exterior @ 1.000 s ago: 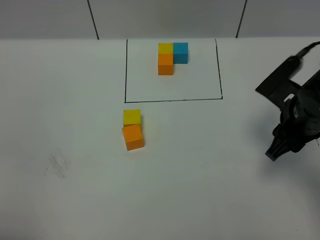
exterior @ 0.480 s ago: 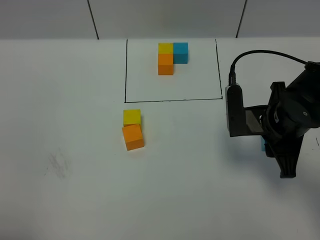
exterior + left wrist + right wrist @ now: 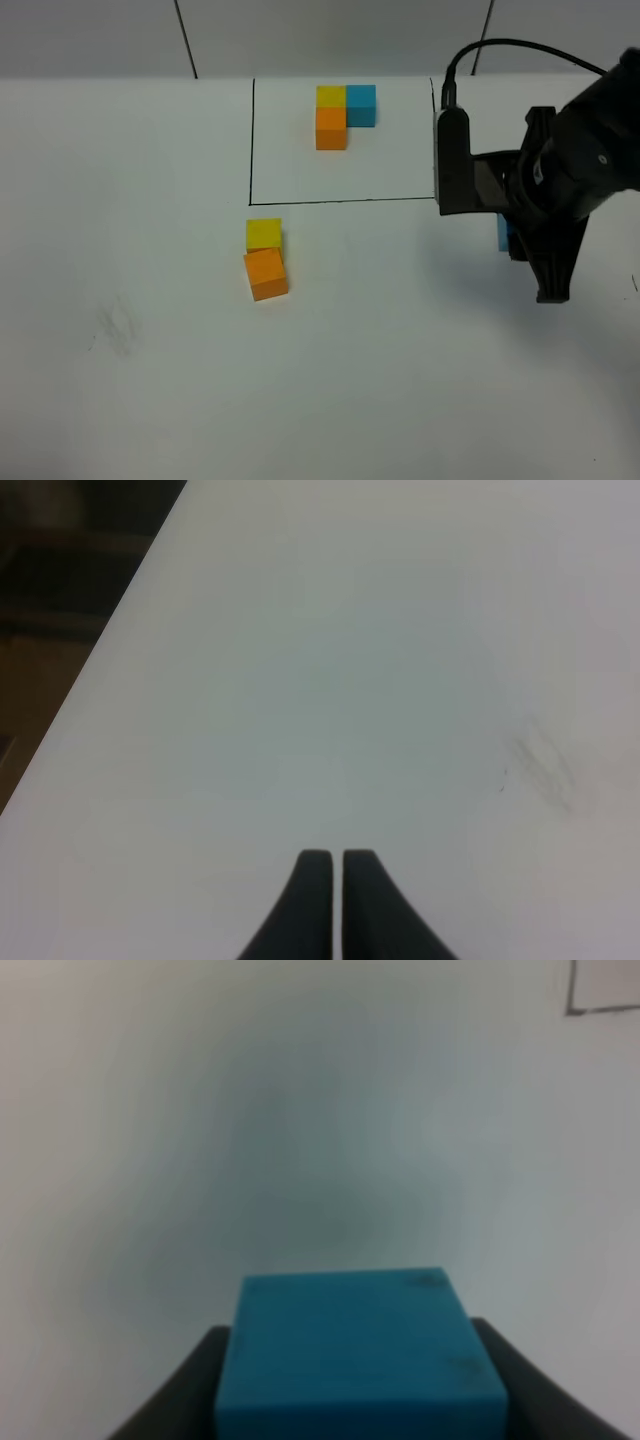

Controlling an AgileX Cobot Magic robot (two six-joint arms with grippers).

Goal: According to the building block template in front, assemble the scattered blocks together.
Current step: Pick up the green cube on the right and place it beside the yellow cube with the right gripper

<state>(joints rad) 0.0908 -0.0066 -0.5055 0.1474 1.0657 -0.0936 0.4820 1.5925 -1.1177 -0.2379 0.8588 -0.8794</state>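
Template of three touching cubes sits inside the black drawn rectangle, near its far edge. Below the rectangle's near left corner lie the yellow block and the orange block, touching each other. The right gripper pinches the blue block between its jaws, just outside the rectangle's near right corner, above the table. The left gripper has its jaws pressed together, holding nothing.

Blue block between claw jaws
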